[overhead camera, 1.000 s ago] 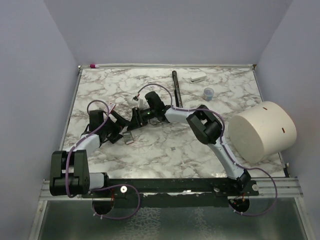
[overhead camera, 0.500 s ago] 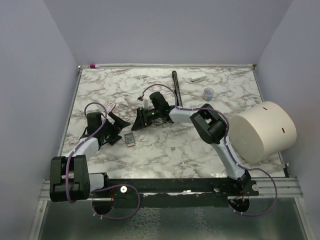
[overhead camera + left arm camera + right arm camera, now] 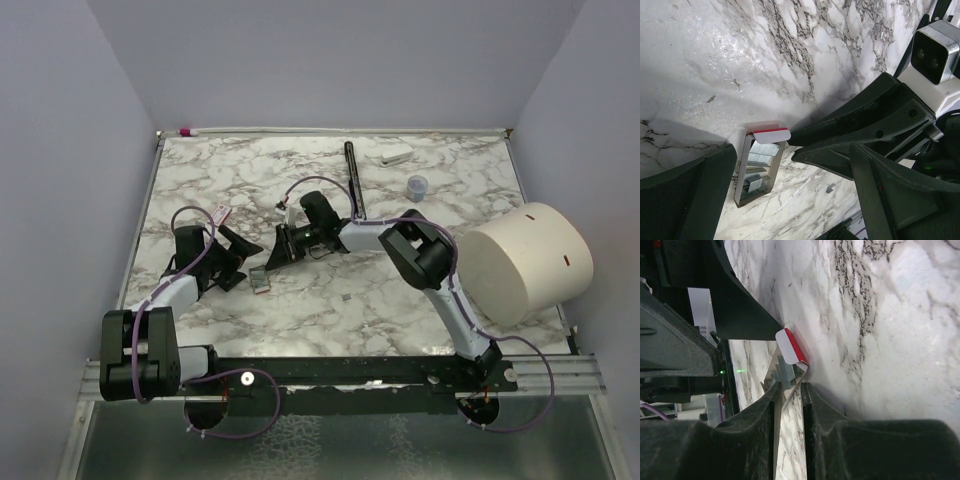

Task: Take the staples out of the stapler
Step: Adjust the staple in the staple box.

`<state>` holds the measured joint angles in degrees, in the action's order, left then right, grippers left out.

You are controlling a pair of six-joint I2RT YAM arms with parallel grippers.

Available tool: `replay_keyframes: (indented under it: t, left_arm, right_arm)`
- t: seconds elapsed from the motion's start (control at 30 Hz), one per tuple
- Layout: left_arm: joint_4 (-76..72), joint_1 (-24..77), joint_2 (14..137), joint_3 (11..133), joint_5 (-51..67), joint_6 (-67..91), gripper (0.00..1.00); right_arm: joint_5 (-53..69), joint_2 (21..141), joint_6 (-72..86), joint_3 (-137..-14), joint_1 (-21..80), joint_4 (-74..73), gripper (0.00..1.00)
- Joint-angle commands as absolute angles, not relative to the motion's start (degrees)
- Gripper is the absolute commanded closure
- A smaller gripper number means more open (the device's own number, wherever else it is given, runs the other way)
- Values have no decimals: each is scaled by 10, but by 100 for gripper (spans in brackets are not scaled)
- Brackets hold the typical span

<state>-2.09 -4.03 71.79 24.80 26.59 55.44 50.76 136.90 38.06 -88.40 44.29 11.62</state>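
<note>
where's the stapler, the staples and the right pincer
stapler (image 3: 260, 281), top external view, middle of its body
staples (image 3: 761, 149), left wrist view, silvery strip inside the open tray
right pincer (image 3: 791, 389), right wrist view, midway between its fingertips

You've got the staple box lying open on the marble (image 3: 715, 60), staples (image 3: 761, 152) visible in its tray, and the right gripper (image 3: 792, 145) tips nearly together just beside its red-white end.

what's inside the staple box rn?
The staple box lies open: several silvery staple strips sit along the inside. The red-and-white cap covers one end, so anything under it can't be seen.
</note>
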Motion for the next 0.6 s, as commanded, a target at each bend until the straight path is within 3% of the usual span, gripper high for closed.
replay_keyframes:
  t: [0.0,0.27,0.57]
  left_arm:
    - [-34,-43,717,238,283,560,1]
    - [-42,-42,721,239,289,562,1]
    - [-57,-31,736,249,294,569,1]
  right_arm:
    - [505,1368,388,-875,448,126,79]
    - [506,1388,395,-893,452,128,93]
    - [508,1400,396,-925,463,117,97]
